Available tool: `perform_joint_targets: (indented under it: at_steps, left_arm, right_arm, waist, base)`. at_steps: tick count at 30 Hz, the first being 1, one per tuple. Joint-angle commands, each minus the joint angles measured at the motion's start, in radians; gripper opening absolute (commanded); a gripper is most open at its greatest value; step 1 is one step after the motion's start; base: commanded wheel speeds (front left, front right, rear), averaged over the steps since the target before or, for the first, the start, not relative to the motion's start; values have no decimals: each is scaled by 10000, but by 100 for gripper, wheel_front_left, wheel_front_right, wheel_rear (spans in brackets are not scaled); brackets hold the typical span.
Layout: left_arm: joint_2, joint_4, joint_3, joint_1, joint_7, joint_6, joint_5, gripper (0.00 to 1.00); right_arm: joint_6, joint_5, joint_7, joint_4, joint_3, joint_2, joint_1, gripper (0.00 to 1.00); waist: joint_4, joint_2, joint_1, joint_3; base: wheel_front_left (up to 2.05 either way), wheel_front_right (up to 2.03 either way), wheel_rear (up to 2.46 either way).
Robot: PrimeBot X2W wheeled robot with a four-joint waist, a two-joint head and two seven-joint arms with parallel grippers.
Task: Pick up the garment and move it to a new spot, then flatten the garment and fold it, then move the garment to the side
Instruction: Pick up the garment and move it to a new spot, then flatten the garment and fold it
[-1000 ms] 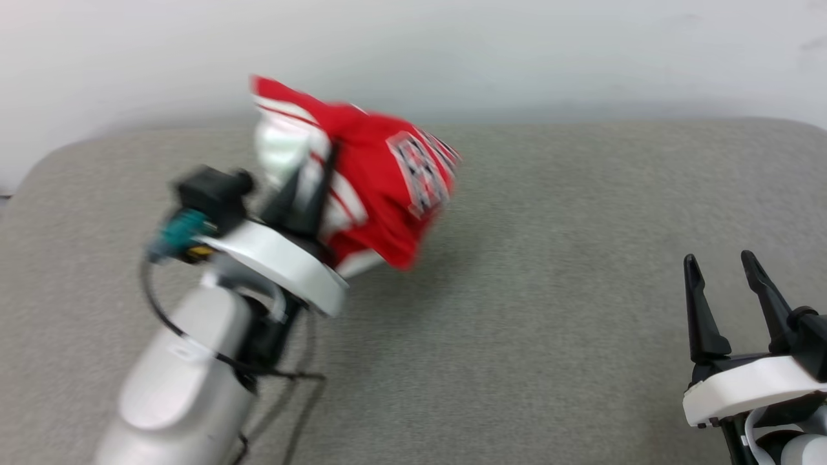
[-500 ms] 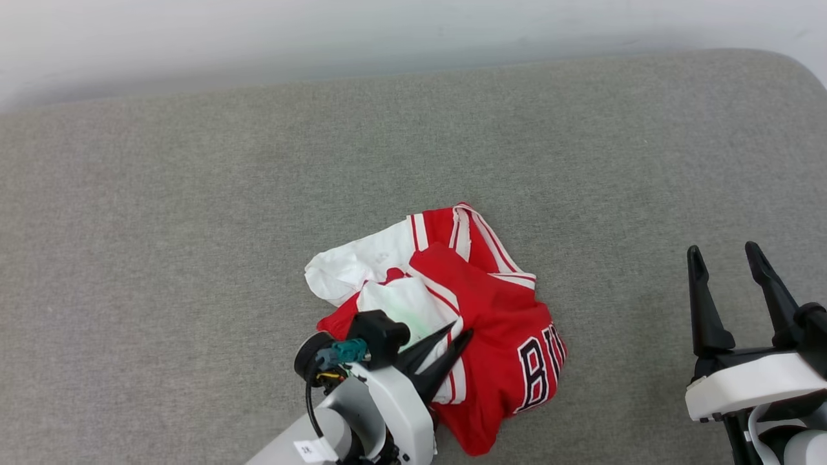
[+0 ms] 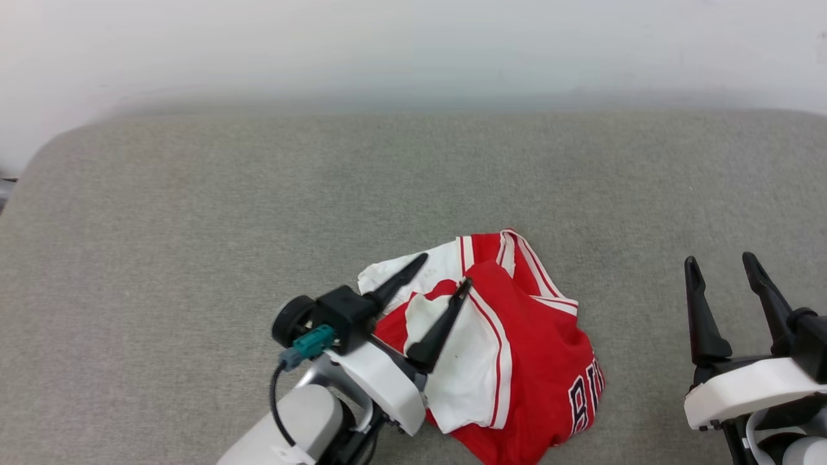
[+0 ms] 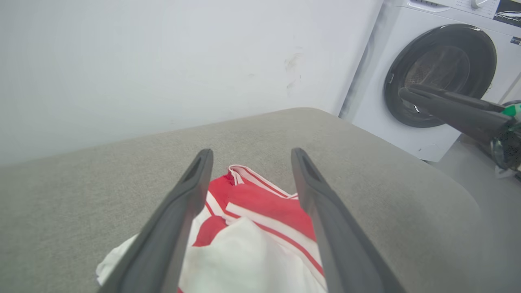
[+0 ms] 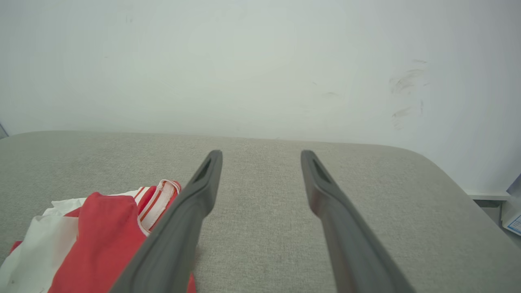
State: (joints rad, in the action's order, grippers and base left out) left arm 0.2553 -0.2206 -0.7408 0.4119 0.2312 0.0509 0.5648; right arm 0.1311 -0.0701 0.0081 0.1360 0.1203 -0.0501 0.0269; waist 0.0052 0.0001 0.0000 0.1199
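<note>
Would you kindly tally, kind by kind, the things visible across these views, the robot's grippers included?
Red and white jersey T-shirt: 1
Grippers: 2, the left gripper and the right gripper
Washing machine: 1
Grey padded surface: 1
Total: 5

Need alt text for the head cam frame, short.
A crumpled red-and-white jersey lies on a grey fabric surface, the open left end effector over its white part. The open right end effector sits apart at lower right, empty.
</note>
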Motion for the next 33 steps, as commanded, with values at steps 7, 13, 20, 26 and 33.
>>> perform_joint_targets:
  at_steps: [7,13,20,26,33]
  left_arm:
    - [296,322,1227,-594,317,-901,-100,100]
    - [682,687,2559,-1392,350,-1504,-319,100]
    - [1035,1005,3903,-2454,340,-1887,-676,100]
    - [1068,1006,4316,-3002,341,-1759,-813,100]
    - [948,903,4395,-2995,342,-1597,-952,100]
  right_arm:
    - [-7,43,179,109,21,-4,-454,100]
    - [-7,-46,262,141,-28,-2,-756,100]
    - [-7,-285,333,188,7,-2,-1132,100]
    - [-7,-386,313,166,10,-2,-1268,100]
    - [-7,-380,404,152,44,-2,-1229,100]
  waist:
    - [534,-1,0,-711]
    - [595,-1,0,-1019]
    - [499,-1,0,-1260]
    - [434,-1,0,-1317]
    - [479,-1,0,-1312]
  base:
    - [0,0,0]
    - [0,0,0]
    - [0,0,0]
    - [0,0,0]
    - [0,0,0]
